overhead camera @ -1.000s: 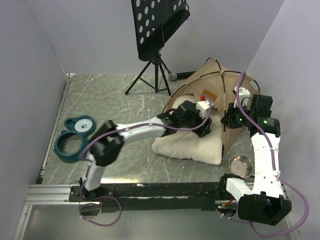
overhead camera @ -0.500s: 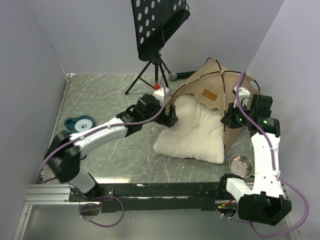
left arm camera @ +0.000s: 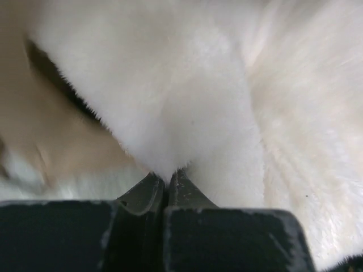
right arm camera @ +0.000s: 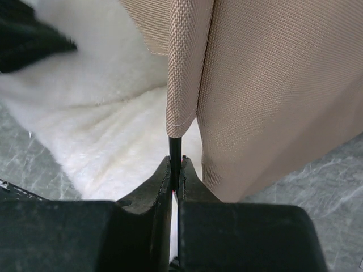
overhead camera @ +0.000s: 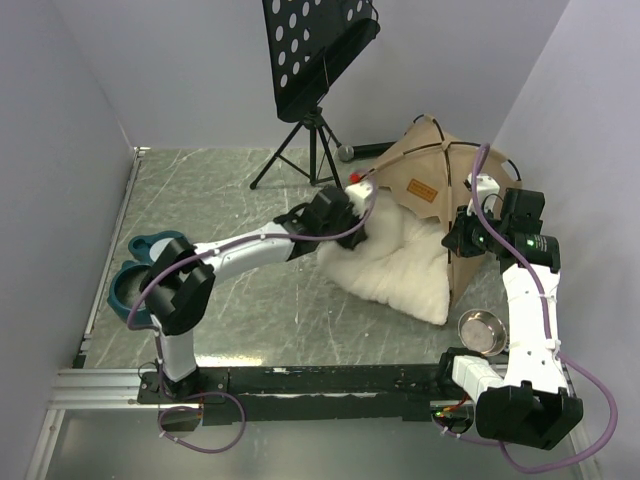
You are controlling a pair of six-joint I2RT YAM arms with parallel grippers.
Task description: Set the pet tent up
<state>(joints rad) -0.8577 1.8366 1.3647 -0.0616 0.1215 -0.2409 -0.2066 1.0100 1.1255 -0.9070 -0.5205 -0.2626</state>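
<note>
- While the right gripper (right arm camera: pixel 174 170) is clamped shut on the black pole (right arm camera: pixel 174 146) at the pet tent's (overhead camera: pixel 428 160) front edge, that side stands propped, probably to hold the doorway open.
- At the tent's mouth, the left gripper (left arm camera: pixel 168 180) has its fingers pinched closed on a fold of the cream-white pillow (overhead camera: pixel 405 270), apparently to feed it inside.
- The pillow lies partly under the tent and partly spilling out in front.
- The tent stands with a music stand (overhead camera: pixel 315 60) behind-left of it and a metal bowl (overhead camera: pixel 480 330) just in front.
</note>
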